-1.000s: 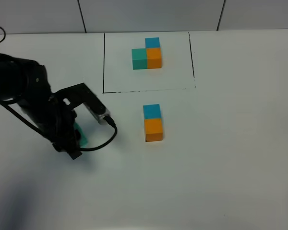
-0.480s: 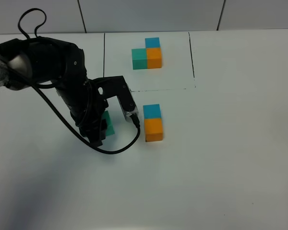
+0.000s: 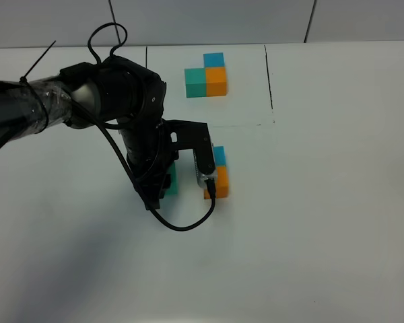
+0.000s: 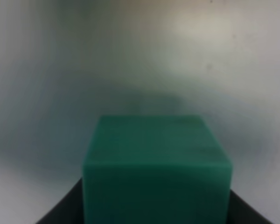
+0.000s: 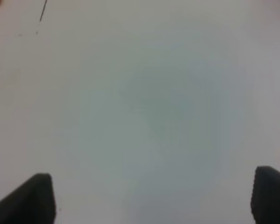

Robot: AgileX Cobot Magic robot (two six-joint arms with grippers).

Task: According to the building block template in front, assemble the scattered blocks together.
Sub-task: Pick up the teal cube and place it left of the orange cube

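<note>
We are looking down on a plain white surface [image 3: 323,235], with a pale panelled wall [image 3: 209,20] rising along its far edge. A thin black outline [image 3: 146,87] is framing the template [image 3: 209,79] at the far middle. Its teal and orange cubes are sitting side by side, and its blue one is sitting behind the orange, making an L.

Just nearer than the outline, the orange cube [image 3: 220,183] and the blue cube [image 3: 219,155] are touching. Their pair is running lengthwise toward the template, with the blue at the far end. The left arm [image 3: 114,94] is reaching across, and its camera housing [image 3: 205,165] is covering the left part of both cubes.

The left gripper [image 3: 163,187] is clamping the teal cube [image 3: 172,180] just left of the orange one, and we cannot tell whether those two are touching. Most of the teal cube is hiding behind the gripper from above. In the left wrist view it is filling the lower frame, blurred. A black cable [image 3: 182,225] is looping below it.

The right gripper [image 5: 154,198] is showing only in its own wrist view, with its jaws standing wide apart over bare surface and nothing between them.
</note>
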